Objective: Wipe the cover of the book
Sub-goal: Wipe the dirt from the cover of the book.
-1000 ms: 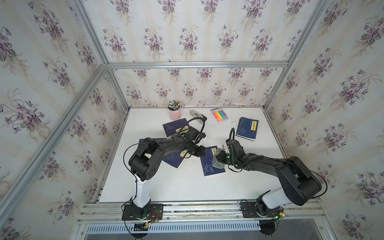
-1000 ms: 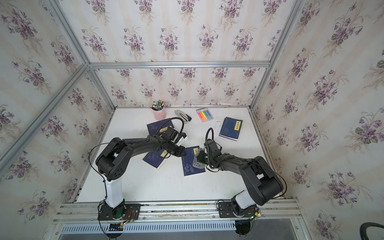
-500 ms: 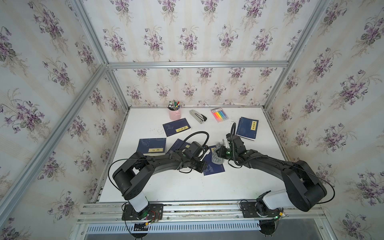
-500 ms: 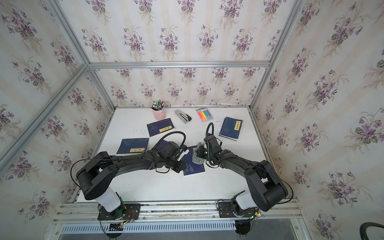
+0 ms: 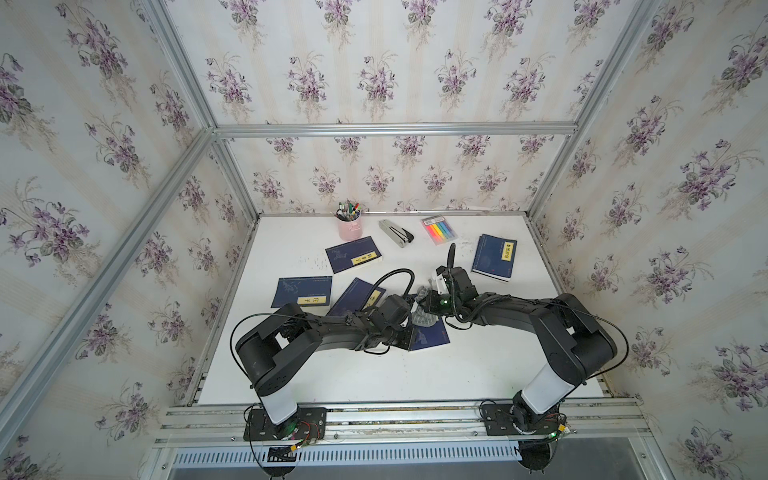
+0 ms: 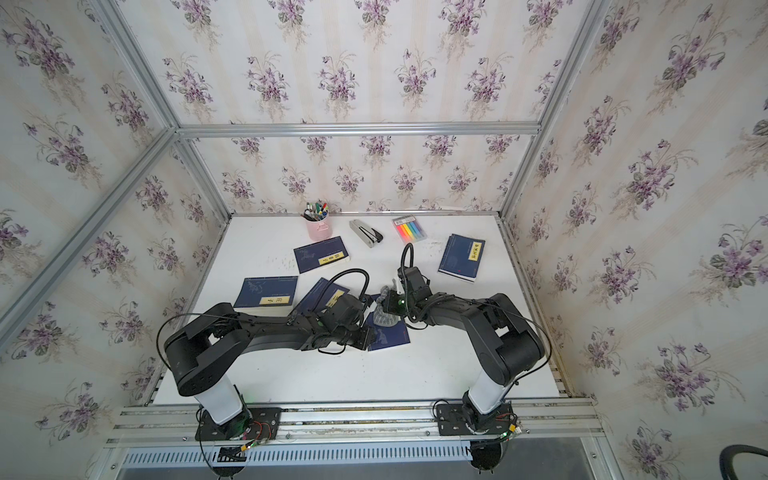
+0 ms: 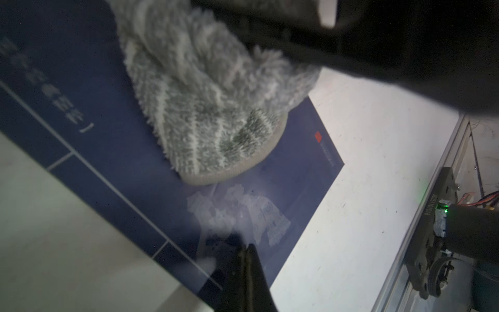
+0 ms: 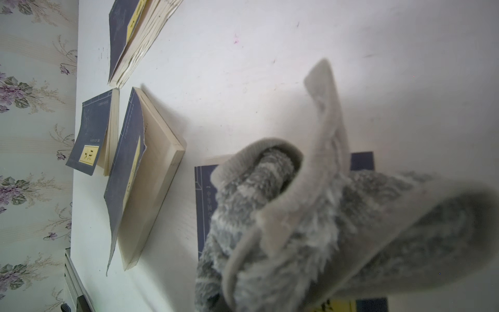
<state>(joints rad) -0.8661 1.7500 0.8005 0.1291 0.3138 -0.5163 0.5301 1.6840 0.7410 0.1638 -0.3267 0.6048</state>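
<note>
I am looking down on a white table (image 5: 498, 374) as a clock face, with 12 o'clock at the far wall. The book (image 5: 432, 338), dark blue, is lying flat just off the centre toward 4 o'clock.

A grey fluffy cloth (image 5: 420, 319) is lying on the 12 o'clock half of its cover. The right gripper (image 5: 428, 302) is reaching in from 3 o'clock and is pinching the cloth's top. In the right wrist view the cloth (image 8: 297, 229) is filling the near field, folded over, and the blue cover (image 8: 205, 194) is showing beneath it.

The left gripper (image 5: 405, 337) is coming in from 8 o'clock. In the left wrist view its fingers (image 7: 253, 272) are pressed together with nothing between them. Their tips are sitting over the cover (image 7: 135, 162) near one edge. I cannot tell whether they are touching it. The cloth (image 7: 205, 94) is lying further along the same cover.

Other blue books (image 5: 353, 254) are lying around the table, from 9 to 11 o'clock and one at 2 o'clock. A pink pen cup (image 5: 348, 226), a stapler (image 5: 396, 233) and a pack of highlighters (image 5: 439, 230) are standing along the 12 o'clock edge.
</note>
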